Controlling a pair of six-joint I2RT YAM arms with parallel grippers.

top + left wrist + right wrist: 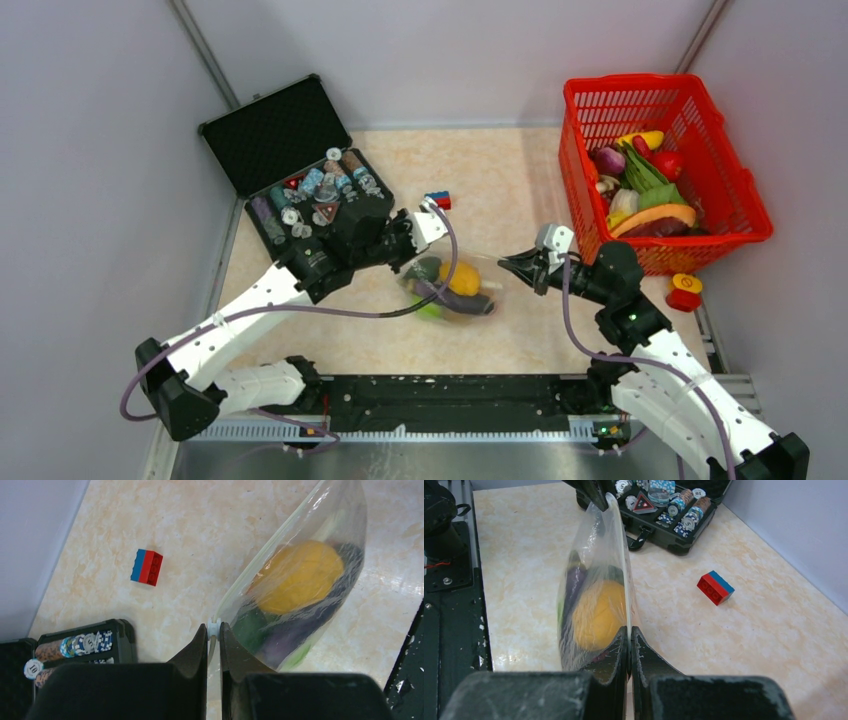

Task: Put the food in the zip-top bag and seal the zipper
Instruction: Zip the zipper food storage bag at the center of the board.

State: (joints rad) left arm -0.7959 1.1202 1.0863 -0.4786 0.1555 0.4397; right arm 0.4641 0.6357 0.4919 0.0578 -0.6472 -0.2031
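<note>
The zip-top bag is held stretched between both grippers, on the near-right side of the black case
The left gripper is closed on the zipper end nearer the case, the right gripper on the far end; the food sits inside. Whether the strip is pressed shut everywhere I cannot tell; better to fix one end, hold it taut, and slide the other pinch firmly along

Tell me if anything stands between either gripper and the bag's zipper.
Nothing visible does. The left gripper is shut on one end of the zipper, and the right gripper is shut on the other end. The strip between them is bare, and the food sits inside the bag.
</note>
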